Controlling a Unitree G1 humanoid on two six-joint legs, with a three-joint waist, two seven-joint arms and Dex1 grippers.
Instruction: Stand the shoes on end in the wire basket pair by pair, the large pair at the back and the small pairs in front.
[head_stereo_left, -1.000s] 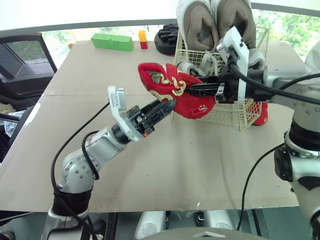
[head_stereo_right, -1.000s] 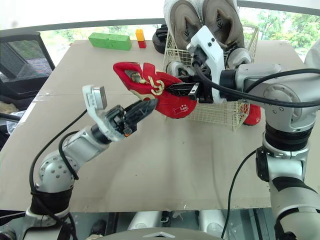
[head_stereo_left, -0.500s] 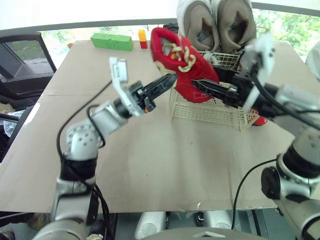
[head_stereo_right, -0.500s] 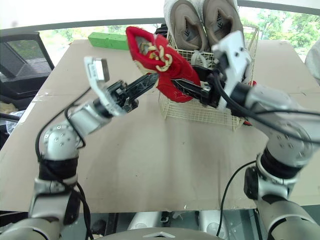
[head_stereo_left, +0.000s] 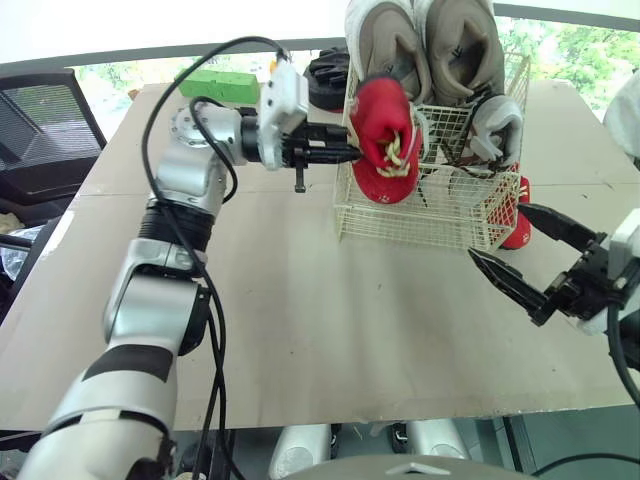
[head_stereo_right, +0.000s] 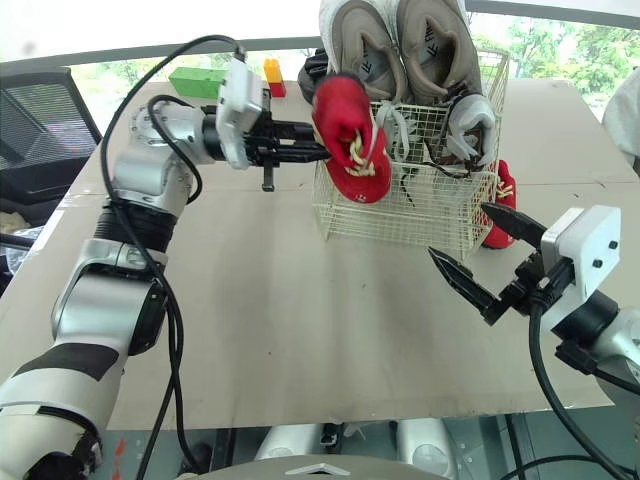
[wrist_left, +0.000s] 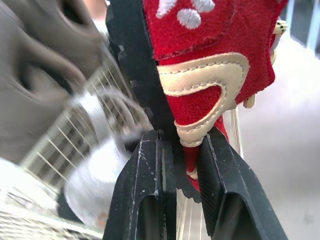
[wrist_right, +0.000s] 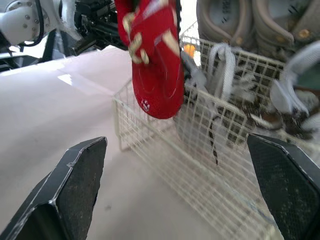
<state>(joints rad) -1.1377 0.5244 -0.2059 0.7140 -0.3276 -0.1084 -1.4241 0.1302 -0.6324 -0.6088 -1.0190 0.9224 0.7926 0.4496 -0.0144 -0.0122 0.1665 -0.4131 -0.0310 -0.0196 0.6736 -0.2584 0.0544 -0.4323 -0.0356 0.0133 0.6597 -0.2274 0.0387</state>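
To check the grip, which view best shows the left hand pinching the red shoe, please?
Left wrist view: the left hand clamps the edge of the red shoe, close up. The eye and right wrist views show the whole shoe at the wire basket, the grip small.

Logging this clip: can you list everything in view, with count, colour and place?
table: one, tan, under everything
basket: one, cream wire, far middle of the table
large shoes: two, tan-grey, on end at the basket's back
small shoes: at least two, grey-white, in the basket's front
red shoe: one, held up at the basket's front left corner
second red shoe: one, on the table beside the basket's right end
green block: one, far left of the table
small block: one, yellow and red, beside the green one
black object: one, left of the basket's back left corner
chair: one, black, left of the table
left tool: shut on the red shoe
right tool: open, front right of the basket
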